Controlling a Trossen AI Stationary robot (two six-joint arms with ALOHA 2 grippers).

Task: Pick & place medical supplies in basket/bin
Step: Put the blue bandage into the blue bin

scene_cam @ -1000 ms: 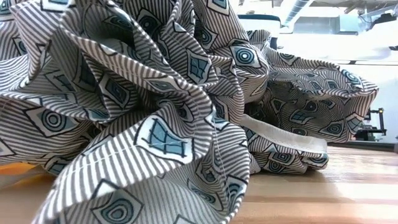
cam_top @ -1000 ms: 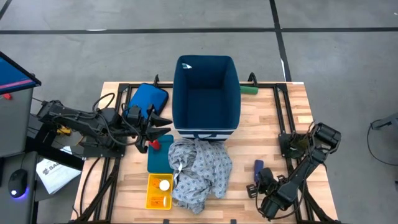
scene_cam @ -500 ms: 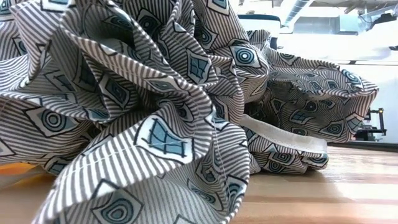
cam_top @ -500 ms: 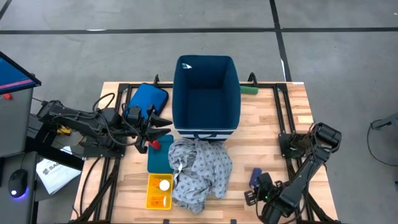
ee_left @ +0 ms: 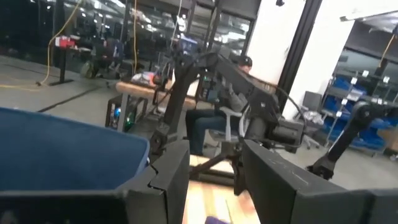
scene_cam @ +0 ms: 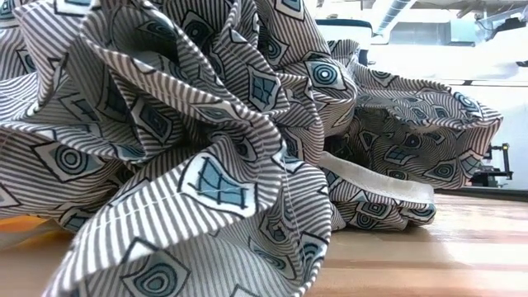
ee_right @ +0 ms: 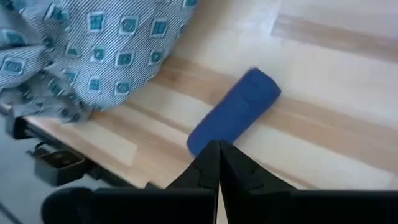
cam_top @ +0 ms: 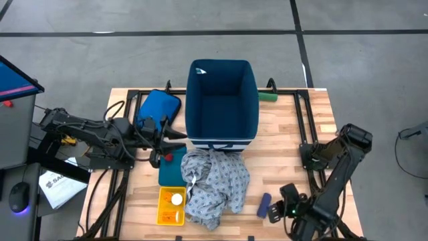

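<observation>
The navy bin [cam_top: 222, 107] stands at the table's far middle, and the grey patterned gown [cam_top: 214, 184] lies crumpled in front of it, filling the low view [scene_cam: 206, 148]. A dark-blue cylinder [cam_top: 263, 205] lies flat on the wood to the gown's right, also in the right wrist view [ee_right: 233, 112]. My right gripper [cam_top: 277, 213] is shut, its tips [ee_right: 217, 146] at the cylinder's near end in the right wrist view. My left gripper [cam_top: 175, 136] hangs open beside the bin's left wall [ee_left: 62, 149], above a red cylinder [cam_top: 166, 155]. A white-capped bottle [cam_top: 175, 199] lies in a yellow tray. My right gripper's shut fingertips [ee_right: 210, 155] come slanting down from the table's near right side and show at the near end [ee_right: 200, 138] of the dark-blue cylinder, which lies flat on the table. I cannot tell how far above it they are, or whether they touch it.
The flat blue padded pouch [cam_top: 159, 107] lies left of the bin, with a teal flat piece [cam_top: 172, 171] in front of it. The yellow tray [cam_top: 163, 209] with orange items sits at the near edge. A green object [cam_top: 267, 96] lies right of the bin. Bare wood [cam_top: 294, 140] spreads to the right.
My right gripper has moved toward the table's near edge and upward, staying shut. The dark-blue cylinder has slid toward the near edge and toward the gown, turning slightly. My left gripper has shifted a little beside the bin.
</observation>
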